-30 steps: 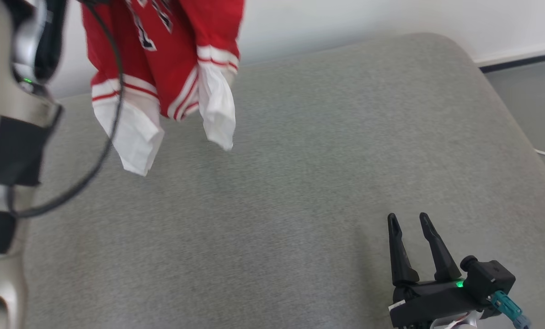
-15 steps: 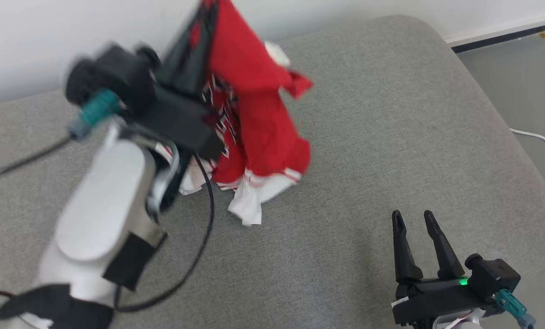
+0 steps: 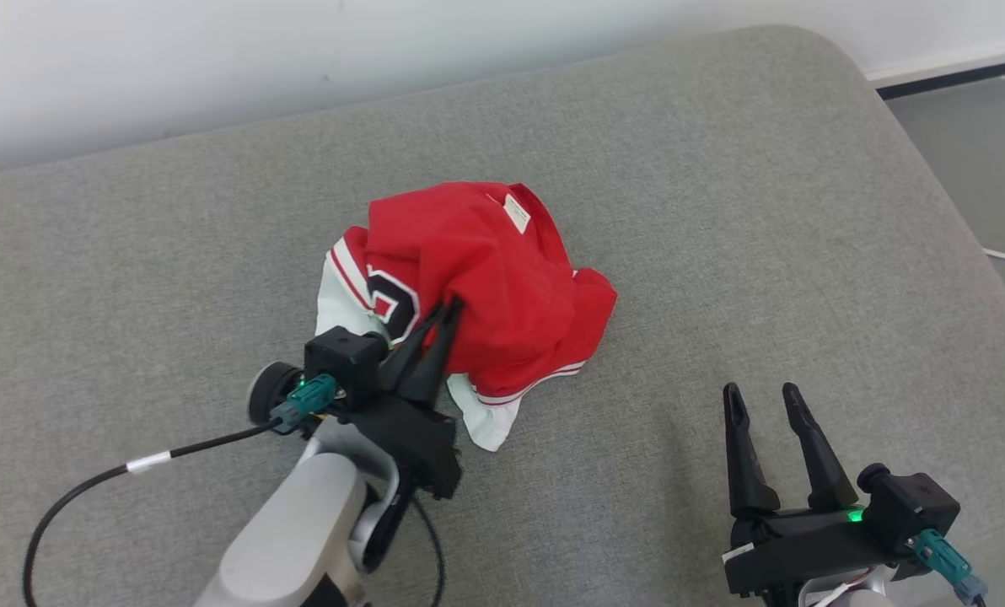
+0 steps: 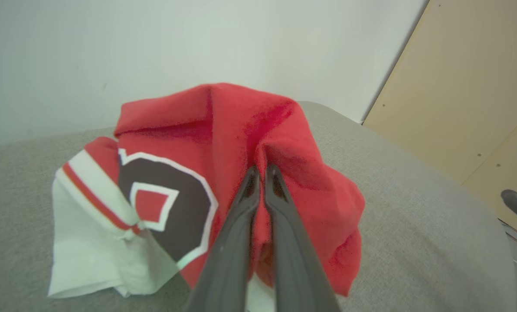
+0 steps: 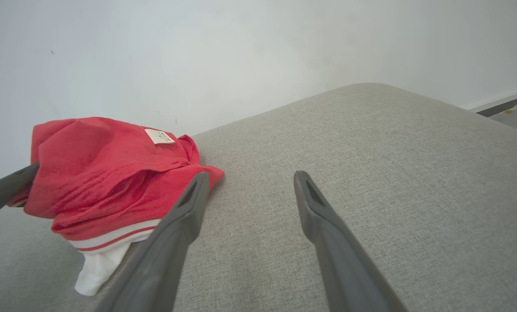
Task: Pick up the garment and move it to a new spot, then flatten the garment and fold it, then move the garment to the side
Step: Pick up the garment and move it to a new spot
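Two grippers share a grey cushion [image 3: 722, 211] in the head view. The left gripper [image 3: 449, 308], fingers pressed together, has its tips buried in a crumpled red garment [image 3: 486, 270] heaped near the cushion's middle. The right gripper [image 3: 760, 389] hangs well apart at lower right, fingers spread and empty. The left wrist view shows the closed tips nipping a red fold, though how much cloth lies between them is hard to tell. The right wrist view shows the heap, white label [image 5: 159, 136] uppermost, beyond the parted fingers. The garment looks set down at its new spot; flattening comes next, which calls for letting go and finding edges to spread
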Controlling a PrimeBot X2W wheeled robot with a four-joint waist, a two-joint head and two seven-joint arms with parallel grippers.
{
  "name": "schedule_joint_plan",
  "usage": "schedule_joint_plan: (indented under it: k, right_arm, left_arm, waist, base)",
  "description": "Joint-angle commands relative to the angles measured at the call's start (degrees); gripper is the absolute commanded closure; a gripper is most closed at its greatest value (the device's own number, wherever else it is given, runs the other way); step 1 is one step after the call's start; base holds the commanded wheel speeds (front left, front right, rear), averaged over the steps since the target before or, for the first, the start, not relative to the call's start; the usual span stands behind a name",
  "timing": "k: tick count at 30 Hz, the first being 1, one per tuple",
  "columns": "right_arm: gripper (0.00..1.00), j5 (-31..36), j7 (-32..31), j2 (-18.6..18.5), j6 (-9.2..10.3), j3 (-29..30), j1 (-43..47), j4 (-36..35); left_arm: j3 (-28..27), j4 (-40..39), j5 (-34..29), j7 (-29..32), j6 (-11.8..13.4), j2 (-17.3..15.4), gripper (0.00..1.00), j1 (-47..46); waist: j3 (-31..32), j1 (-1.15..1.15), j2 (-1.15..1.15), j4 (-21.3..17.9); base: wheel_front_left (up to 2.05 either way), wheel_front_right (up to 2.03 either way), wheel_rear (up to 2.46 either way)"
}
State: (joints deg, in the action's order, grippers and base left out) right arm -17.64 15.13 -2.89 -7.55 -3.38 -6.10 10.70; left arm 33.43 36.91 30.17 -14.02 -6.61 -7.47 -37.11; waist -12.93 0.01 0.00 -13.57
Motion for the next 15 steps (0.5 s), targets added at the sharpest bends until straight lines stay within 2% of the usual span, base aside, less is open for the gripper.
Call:
schedule_joint_plan:
  k: [1,8,15]
  right_arm:
    - [0.00,0.4,0.0,0.0,0.12,0.5,-0.2,0.1]
    - [0.00,1.1,0.0,0.0,0.12,1.4,1.2,-0.5]
    - [0.00,2.3,0.0,0.0,0.12,1.7,2.7,-0.9]
  left_arm:
    - [0.3,-0.8,0.9,-0.8,-0.5,1.3,0.00,0.2]
    - [-5.2,-10.2,-2.8,-1.2,-0.7,0.0,0.00,1.5]
    - [-13.6,-17.3,-8.0,-1.2,0.8,-3.1,0.00,8.4]
  waist:
    - [0.7,-0.01,0.00,1.1]
    - [3.3,-0.01,0.00,3.6]
    - [5.5,-0.01,0.00,5.6]
  base:
    - [0.00,0.00,0.00]
    - [0.00,0.00,0.00]
    - [0.00,0.00,0.00]
